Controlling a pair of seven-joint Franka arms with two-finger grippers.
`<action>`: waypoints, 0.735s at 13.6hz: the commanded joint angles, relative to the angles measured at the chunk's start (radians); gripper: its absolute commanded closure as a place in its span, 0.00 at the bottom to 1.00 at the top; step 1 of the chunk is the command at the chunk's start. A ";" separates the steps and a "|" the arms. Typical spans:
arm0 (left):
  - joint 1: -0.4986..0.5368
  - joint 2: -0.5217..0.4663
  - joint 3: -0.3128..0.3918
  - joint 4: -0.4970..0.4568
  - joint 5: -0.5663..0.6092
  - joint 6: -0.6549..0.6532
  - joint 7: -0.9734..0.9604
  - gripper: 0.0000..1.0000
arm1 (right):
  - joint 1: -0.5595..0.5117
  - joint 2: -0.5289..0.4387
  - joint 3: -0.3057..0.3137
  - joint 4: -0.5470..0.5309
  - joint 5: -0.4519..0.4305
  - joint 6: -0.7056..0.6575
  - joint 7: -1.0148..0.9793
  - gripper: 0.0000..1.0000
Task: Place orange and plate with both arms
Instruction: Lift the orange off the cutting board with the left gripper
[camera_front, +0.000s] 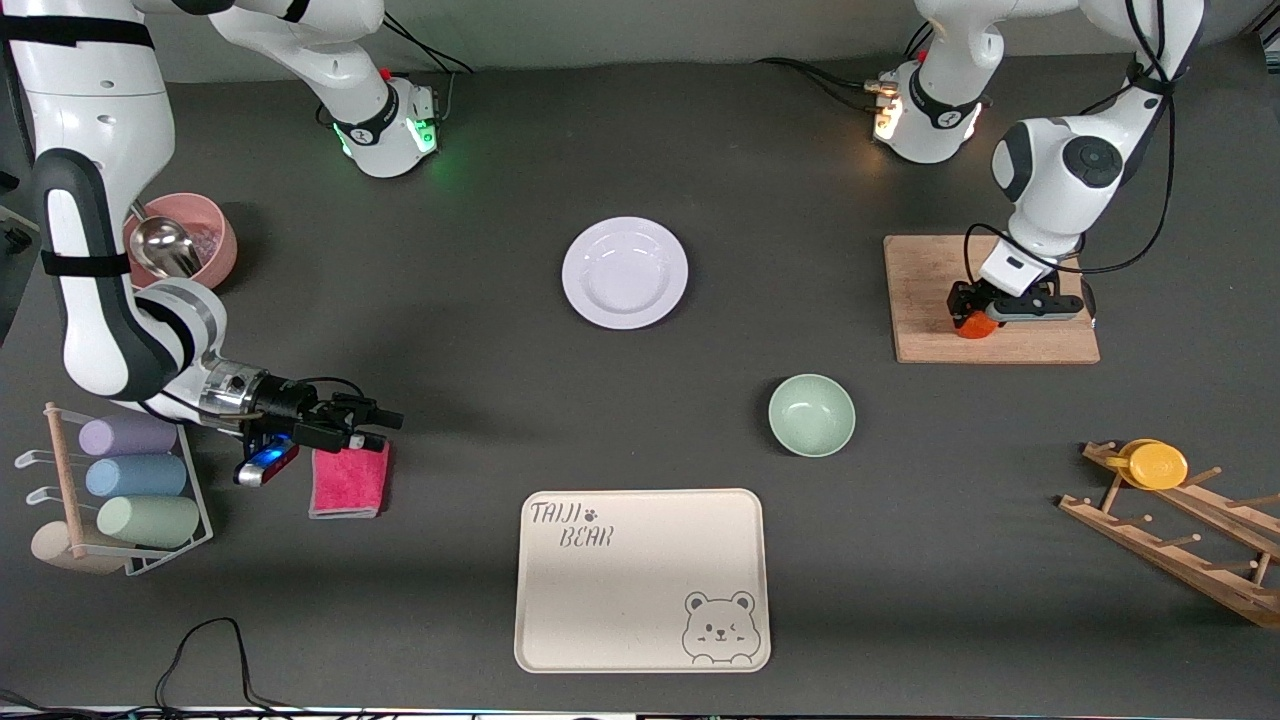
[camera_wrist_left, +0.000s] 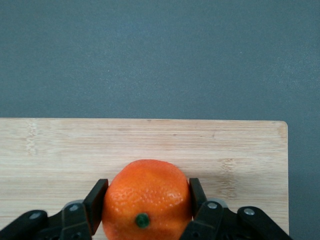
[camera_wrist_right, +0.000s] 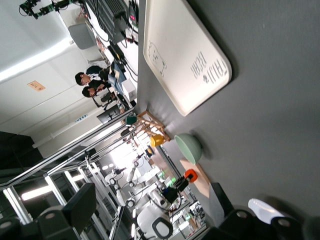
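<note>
Front view: the left gripper (camera_front: 968, 316) stands low over the wooden cutting board (camera_front: 995, 299) at the left arm's end of the table, its fingers closed around the orange (camera_front: 975, 325), which sits close to the board edge nearer the table's middle. The plate (camera_front: 625, 272) lies alone at the table's centre with bare dark surface on every side; the mint-green bowl (camera_front: 811, 414) sits nearer the camera than the plate, toward the left arm's end, and the cream bear tray (camera_front: 641, 578) lies nearest the camera. The right gripper (camera_front: 385, 418) hangs over the upper edge of a pink cloth (camera_front: 348, 480) at the right arm's end, well apart from the plate; its fingers are open. Left wrist view: both black fingers (camera_wrist_left: 96, 202) press the sides of the orange (camera_wrist_left: 146, 199), which rests on the board (camera_wrist_left: 60, 150). Right wrist view: the tray (camera_wrist_right: 182, 57), bowl (camera_wrist_right: 189, 147) and distant orange (camera_wrist_right: 190, 174) appear across open table.
</note>
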 joint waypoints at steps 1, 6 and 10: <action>-0.014 -0.091 -0.009 -0.048 -0.006 -0.047 0.001 1.00 | 0.004 -0.081 0.000 -0.124 0.008 -0.050 -0.184 0.00; -0.117 -0.254 -0.014 0.093 -0.009 -0.442 -0.091 1.00 | 0.012 -0.048 0.000 -0.188 -0.049 -0.078 -0.369 0.00; -0.374 -0.235 -0.014 0.329 -0.012 -0.763 -0.461 1.00 | 0.004 -0.028 0.000 -0.142 -0.144 -0.075 -0.279 0.00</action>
